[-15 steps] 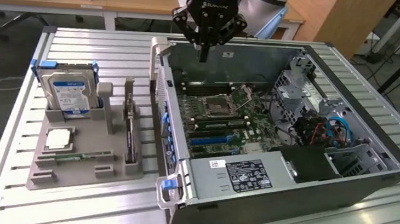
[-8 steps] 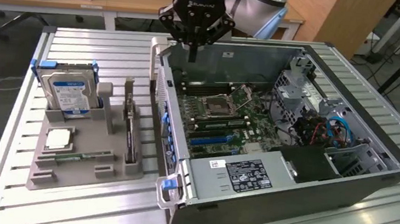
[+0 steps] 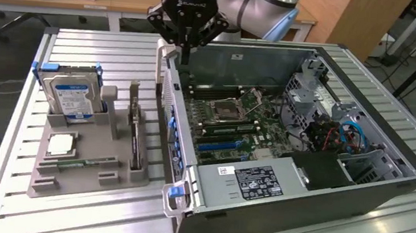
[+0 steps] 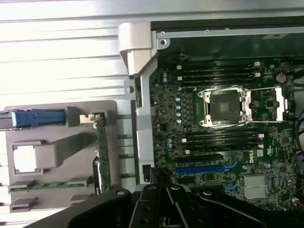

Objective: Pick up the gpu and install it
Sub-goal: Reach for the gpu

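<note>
At the top centre of the exterior view, the gripper (image 3: 186, 54) is seen pointing straight down over the rear corner of the open case (image 3: 298, 217). Its fingers are drawn together and closed on nothing. In the wrist view the gripper (image 4: 160, 183) is caught above the case wall, right at the edge of the motherboard (image 4: 213, 142).

The gpu (image 3: 135, 138) is spotted well apart from the gripper, lower in the exterior view and toward the exterior view's left. It is stood on edge in a slot of the grey holder (image 3: 72, 180), just beside the case's side wall. In the wrist view the gpu (image 4: 101, 147) is shown edge-on as a thin green strip, seated in the holder (image 4: 57, 152) and not yet picked up.

Other parts are parked in the same holder. A hard drive (image 3: 72, 95) is propped upright at the far end, a cpu (image 3: 60, 145) is laid flat in the middle, and a memory stick (image 3: 81, 164) is slotted nearer the front. Holder and case are both carried by the slatted counter (image 3: 84, 47).
</note>
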### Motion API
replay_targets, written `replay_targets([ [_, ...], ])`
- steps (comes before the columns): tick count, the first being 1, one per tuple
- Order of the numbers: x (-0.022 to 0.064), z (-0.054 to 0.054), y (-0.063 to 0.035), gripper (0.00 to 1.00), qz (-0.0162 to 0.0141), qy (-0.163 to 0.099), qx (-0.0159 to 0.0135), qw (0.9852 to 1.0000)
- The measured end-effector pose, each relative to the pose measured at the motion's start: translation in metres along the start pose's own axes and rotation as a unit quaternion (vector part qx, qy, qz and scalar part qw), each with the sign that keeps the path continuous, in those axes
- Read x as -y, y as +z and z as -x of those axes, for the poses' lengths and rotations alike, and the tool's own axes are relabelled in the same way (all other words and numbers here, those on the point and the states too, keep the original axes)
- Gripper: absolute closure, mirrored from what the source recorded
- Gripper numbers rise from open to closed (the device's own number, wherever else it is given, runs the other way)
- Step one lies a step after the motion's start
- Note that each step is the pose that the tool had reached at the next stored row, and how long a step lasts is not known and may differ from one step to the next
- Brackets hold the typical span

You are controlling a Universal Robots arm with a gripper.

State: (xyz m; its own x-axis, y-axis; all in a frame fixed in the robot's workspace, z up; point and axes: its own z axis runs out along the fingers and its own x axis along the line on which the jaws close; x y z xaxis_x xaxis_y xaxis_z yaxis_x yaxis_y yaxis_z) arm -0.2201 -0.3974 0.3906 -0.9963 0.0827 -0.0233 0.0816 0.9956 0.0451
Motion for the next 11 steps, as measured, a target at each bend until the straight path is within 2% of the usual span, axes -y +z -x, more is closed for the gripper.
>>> replay_targets([
  [11, 0.0021, -0.034, 0.0004, 0.90, -0.0001, 0.002, 0.0001, 1.0000],
])
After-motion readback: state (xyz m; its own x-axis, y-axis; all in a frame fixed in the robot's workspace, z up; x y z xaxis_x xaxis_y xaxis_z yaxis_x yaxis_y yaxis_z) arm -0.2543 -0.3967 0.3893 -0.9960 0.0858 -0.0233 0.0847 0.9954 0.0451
